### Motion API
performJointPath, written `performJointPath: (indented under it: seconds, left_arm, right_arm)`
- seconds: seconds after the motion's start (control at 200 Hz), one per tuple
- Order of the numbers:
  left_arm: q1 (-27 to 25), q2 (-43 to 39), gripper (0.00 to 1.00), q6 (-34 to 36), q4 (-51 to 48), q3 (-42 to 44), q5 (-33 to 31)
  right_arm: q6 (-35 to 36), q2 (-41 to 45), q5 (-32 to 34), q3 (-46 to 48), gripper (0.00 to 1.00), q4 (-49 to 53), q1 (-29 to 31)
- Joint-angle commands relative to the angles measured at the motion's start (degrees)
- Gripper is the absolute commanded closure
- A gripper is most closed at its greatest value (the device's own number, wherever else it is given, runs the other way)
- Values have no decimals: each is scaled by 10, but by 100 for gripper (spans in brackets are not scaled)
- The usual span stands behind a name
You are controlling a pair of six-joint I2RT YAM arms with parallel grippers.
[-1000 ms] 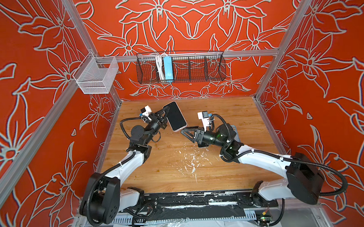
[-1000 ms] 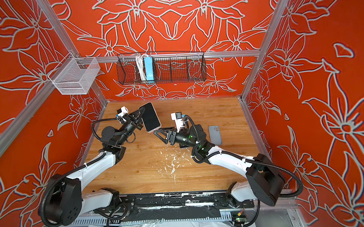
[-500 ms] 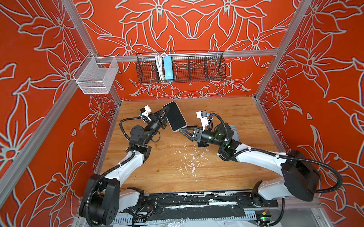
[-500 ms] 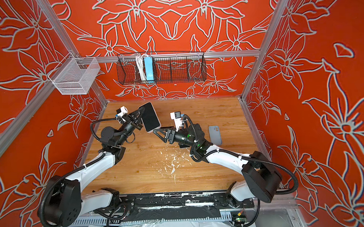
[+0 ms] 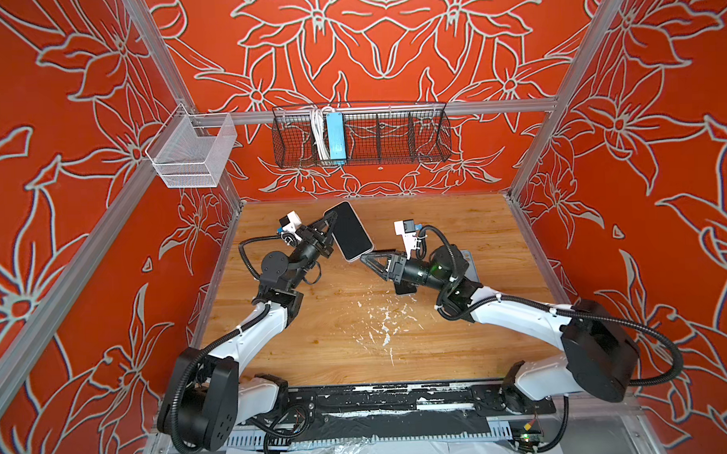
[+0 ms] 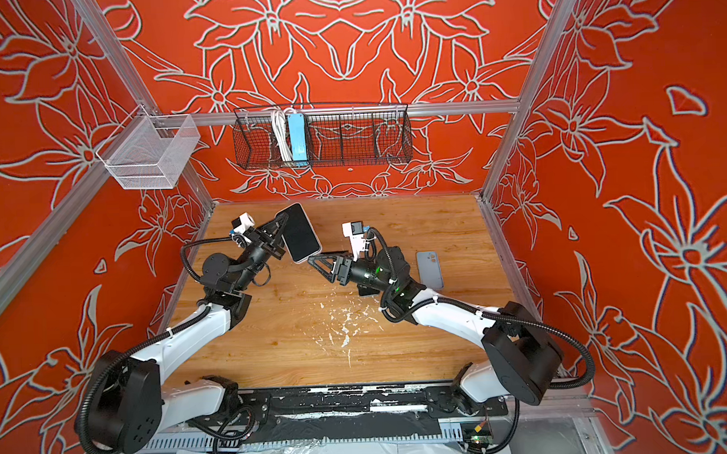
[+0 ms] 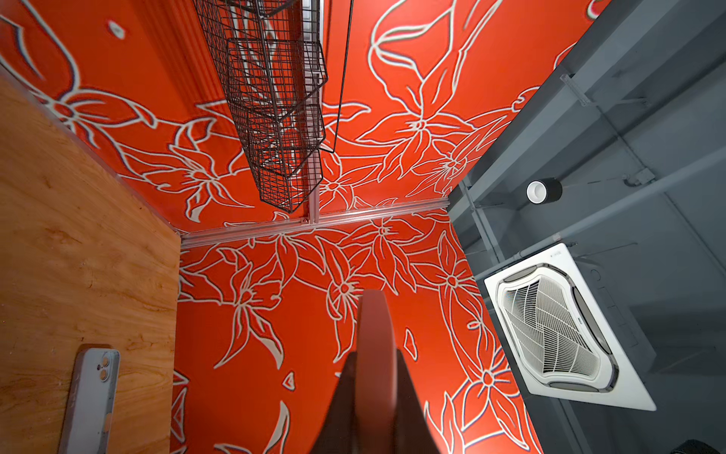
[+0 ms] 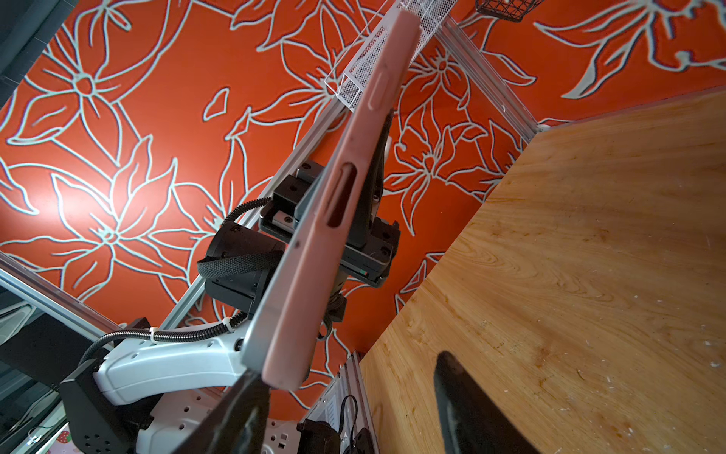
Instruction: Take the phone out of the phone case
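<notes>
**A:** Since a second ago the right gripper [image 5: 365, 259] has crept toward 11 o'clock, and its tips now sit right at the low corner of the phone [image 5: 349, 230]. Nothing else has shifted.

**B:** Its jaws?

**A:** Spread. From the right wrist view, that corner hangs between the two fingers [image 8: 245, 408], close to one. I cannot tell if it touches.

**B:** And the left gripper [image 5: 330, 229]?

**A:** Pinched tight on the phone's long edge. It holds the phone clear of the table [image 5: 358, 353], screen up and tilted, around 11 o'clock from the table's middle.

**B:** Is the case [image 8: 334, 220] off?

**A:** No, the pink case wraps the whole edge I can see.

**B:** Anything else down there?

**A:** A second phone [image 6: 430, 269], pale blue-grey, lies flat with its back up at 3 o'clock. White flecks [image 5: 382, 323] mark the wood toward 6 o'clock.
</notes>
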State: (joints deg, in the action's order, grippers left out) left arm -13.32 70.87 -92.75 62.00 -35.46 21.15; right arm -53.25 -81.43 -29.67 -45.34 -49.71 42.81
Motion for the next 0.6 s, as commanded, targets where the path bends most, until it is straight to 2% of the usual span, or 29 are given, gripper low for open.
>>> performJointPath:
  seconds: [0.0, 0.596]
  left_arm:
    - [-22, -28, 100, -14, 49, -14, 26]
    - [-44, -37, 100, -22, 53, -29, 21]
  right_arm:
    - [-20, -16, 26, -10, 34, -10, -12]
    - [-29, -38, 25, 13, 34, -28, -29]
